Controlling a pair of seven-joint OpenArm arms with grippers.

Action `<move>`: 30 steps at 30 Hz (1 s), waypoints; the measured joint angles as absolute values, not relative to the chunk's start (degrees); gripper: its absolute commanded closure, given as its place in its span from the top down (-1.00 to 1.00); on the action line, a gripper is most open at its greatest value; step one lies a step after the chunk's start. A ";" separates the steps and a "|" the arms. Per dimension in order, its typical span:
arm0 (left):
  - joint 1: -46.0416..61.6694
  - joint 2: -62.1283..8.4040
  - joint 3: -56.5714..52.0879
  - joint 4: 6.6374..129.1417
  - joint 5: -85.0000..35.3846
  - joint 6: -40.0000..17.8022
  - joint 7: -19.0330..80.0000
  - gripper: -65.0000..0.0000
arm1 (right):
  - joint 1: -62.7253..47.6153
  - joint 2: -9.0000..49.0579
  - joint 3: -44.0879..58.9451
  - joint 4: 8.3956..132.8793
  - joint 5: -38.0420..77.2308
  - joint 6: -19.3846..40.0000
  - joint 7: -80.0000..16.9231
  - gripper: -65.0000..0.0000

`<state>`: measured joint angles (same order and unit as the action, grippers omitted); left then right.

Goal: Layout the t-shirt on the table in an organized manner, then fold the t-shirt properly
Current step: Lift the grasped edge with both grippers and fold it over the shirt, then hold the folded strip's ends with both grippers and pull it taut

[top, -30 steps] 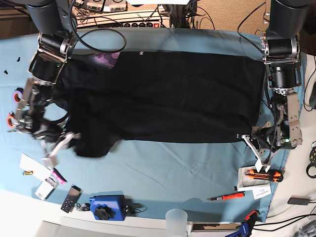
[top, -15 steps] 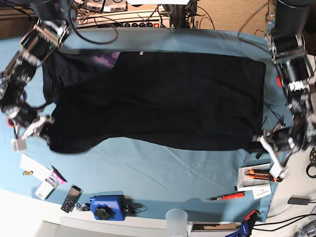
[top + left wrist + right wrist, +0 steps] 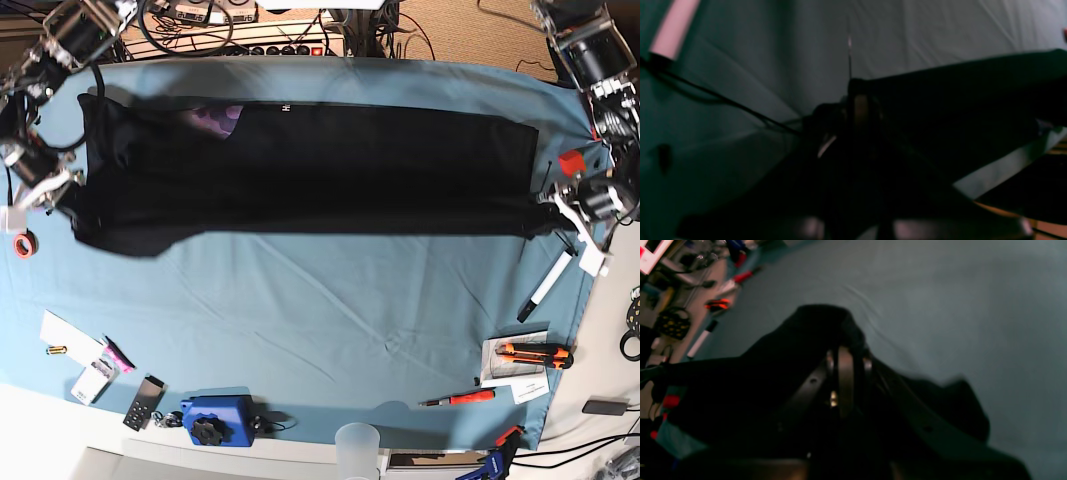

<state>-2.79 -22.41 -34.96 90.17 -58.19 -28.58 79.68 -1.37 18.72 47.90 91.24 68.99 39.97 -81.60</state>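
Note:
The black t-shirt (image 3: 330,170) is stretched as a long band across the far half of the teal table (image 3: 300,320), with a purple print (image 3: 215,120) near its far left edge. My right gripper (image 3: 55,195), at the base view's left, is shut on the shirt's left end. In the right wrist view the gripper (image 3: 843,353) pinches a bunch of black fabric (image 3: 780,366). My left gripper (image 3: 552,210), at the base view's right, is shut on the shirt's right end. The left wrist view shows the gripper (image 3: 857,100) clamped on taut black cloth (image 3: 957,96).
A white marker (image 3: 545,285), an orange cutter (image 3: 535,352) and a red screwdriver (image 3: 460,398) lie near the right front. A blue device (image 3: 215,420), a plastic cup (image 3: 358,440), a small remote (image 3: 145,400) and paper cards (image 3: 70,340) line the front edge. A red tape roll (image 3: 22,243) sits at the left.
Both grippers have moved outward and toward the far side, pulling the shirt's near edge with them. The shirt is now a narrower, tauter band, and a white marker has come into view.

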 measured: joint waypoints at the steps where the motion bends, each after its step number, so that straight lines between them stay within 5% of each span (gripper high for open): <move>1: -2.00 -22.39 -34.96 90.17 -58.24 -28.60 79.66 -1.00 | -2.57 18.72 48.14 91.24 68.99 39.97 -81.47 -1.00; 21: 7.01 -22.37 -34.94 90.15 -59.66 -34.04 76.86 -0.98 | -11.75 18.65 48.75 91.24 68.93 39.94 -81.41 -1.00; 24: 7.01 -22.39 -34.94 90.15 -59.51 -34.33 76.77 -0.49 | -11.75 18.68 48.75 91.24 68.90 39.94 -81.41 -1.00; 30: 7.01 -22.41 -34.98 90.15 -59.46 -32.84 76.62 -0.77 | -11.75 18.68 48.75 91.24 68.88 39.94 -81.41 -1.00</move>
<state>7.01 -22.41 -34.98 90.15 -59.46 -32.84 76.62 -11.75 18.68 48.75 91.24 68.88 39.94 -81.41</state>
